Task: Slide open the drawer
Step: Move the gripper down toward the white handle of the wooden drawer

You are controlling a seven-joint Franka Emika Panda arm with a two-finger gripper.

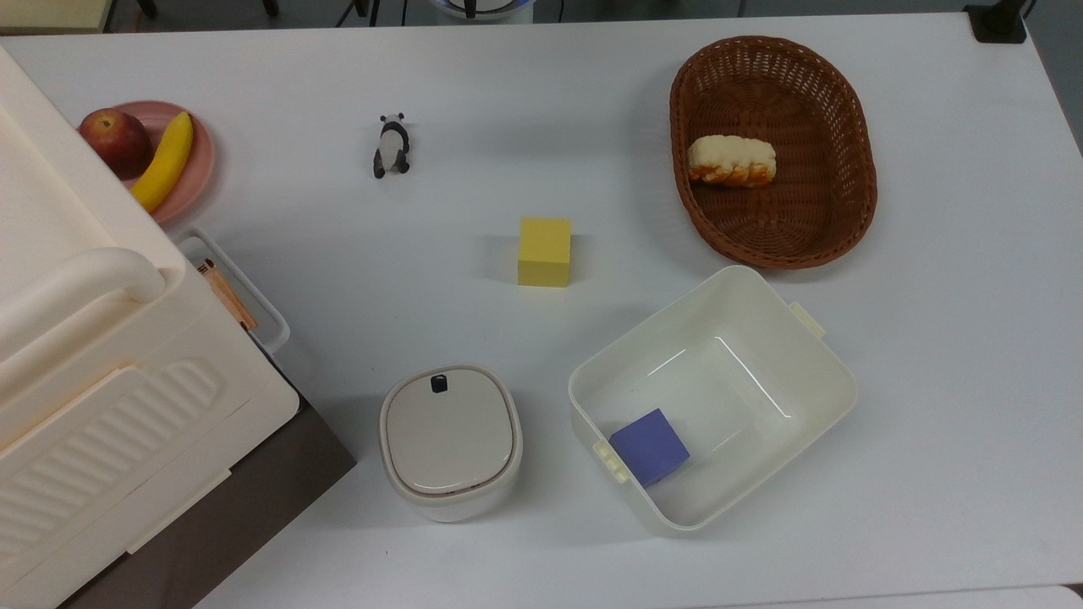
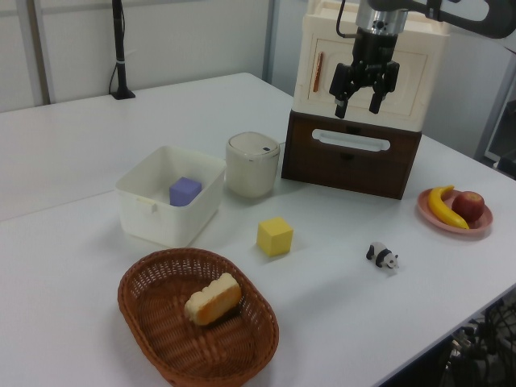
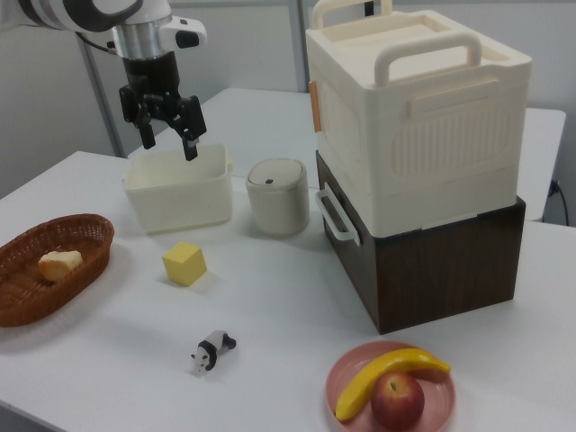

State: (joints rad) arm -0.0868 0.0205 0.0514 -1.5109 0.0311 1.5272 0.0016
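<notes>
Zero progress: drawer [image 2: 351,157] shut, white handle [image 2: 351,140] untouched. Gripper [image 2: 359,98] hangs above it in left view, fingers [image 3: 192,148] spread wide, empty. You've descent, grasp, pull left.

Hand [image 2: 362,102] spread above closed drawer [image 2: 350,159], white handle [image 2: 350,140]

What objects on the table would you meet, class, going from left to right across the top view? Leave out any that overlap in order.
Apple → panda figurine → yellow block → bread
</notes>
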